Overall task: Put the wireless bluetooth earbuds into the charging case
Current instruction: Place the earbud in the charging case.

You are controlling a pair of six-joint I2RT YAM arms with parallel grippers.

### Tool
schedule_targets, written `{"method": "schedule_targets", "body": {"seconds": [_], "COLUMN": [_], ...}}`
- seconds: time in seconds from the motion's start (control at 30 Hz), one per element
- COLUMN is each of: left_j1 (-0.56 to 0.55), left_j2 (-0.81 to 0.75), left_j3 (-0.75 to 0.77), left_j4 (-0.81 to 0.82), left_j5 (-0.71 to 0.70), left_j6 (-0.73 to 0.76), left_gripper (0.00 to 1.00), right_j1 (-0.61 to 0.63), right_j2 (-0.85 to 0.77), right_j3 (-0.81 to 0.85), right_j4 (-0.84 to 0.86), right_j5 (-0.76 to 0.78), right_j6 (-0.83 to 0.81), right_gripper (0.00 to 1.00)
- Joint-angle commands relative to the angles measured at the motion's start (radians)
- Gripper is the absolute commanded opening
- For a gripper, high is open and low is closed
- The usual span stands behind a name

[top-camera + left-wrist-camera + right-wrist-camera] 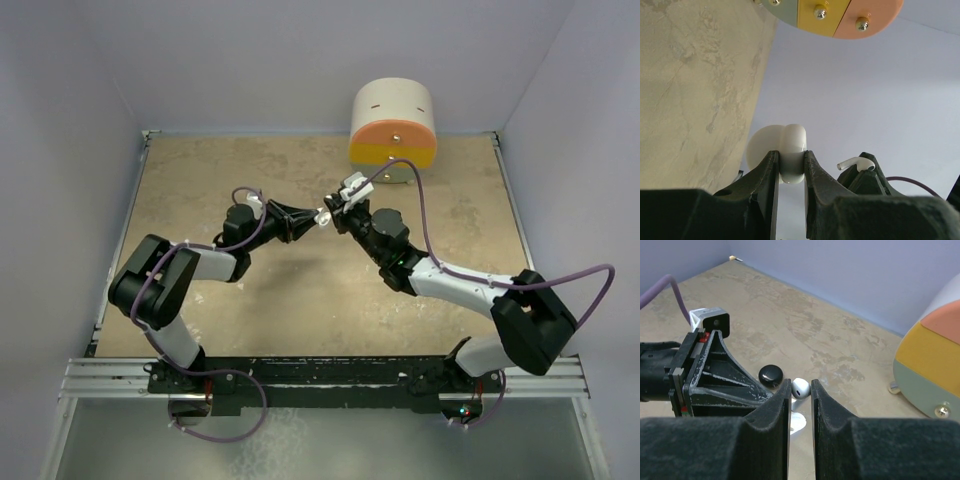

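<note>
My left gripper [790, 154] is shut on a white charging case [792, 140], held up off the table with its rounded lid [762, 145] swung open to the left. My right gripper [800, 384] is shut on a white earbud [800, 388], head between the pads and stem pointing down. In the left wrist view that earbud [856, 162] sits on the right gripper's dark fingertips [867, 175], just right of the case and apart from it. From above, both grippers meet tip to tip at mid-table [325, 215]. A white part of the case [797, 421] shows below the earbud.
A glossy black round piece [771, 375] is held up off the tan table beside the left gripper's fingers [725, 380]. A big cylinder with orange, yellow and green-grey segments [393, 125] stands at the back wall. Purple cables loop over both arms. Walls enclose the table [200, 180].
</note>
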Motion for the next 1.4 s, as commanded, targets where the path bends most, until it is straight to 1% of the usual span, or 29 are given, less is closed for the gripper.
{"method": "schedule_targets", "body": {"seconds": [0.0, 0.57, 1.37], "left_j1": [-0.002, -0.003, -0.002], "left_j2": [-0.034, -0.07, -0.068], "left_j3": [0.043, 0.057, 0.077], "left_j4": [0.025, 0.023, 0.033], "left_j5": [0.017, 0.041, 0.048], "left_j6": [0.005, -0.018, -0.022], "left_gripper": [0.0, 0.0, 0.0], "right_j1": [0.012, 0.026, 0.028], "right_j2": [0.002, 0.048, 0.047], "right_j3": [-0.022, -0.025, -0.031], "right_j4": [0.075, 0.083, 0.074], "right_j5": [0.027, 0.075, 0.051], "right_j6": [-0.033, -0.051, -0.053], "right_gripper": [0.0, 0.0, 0.0]}}
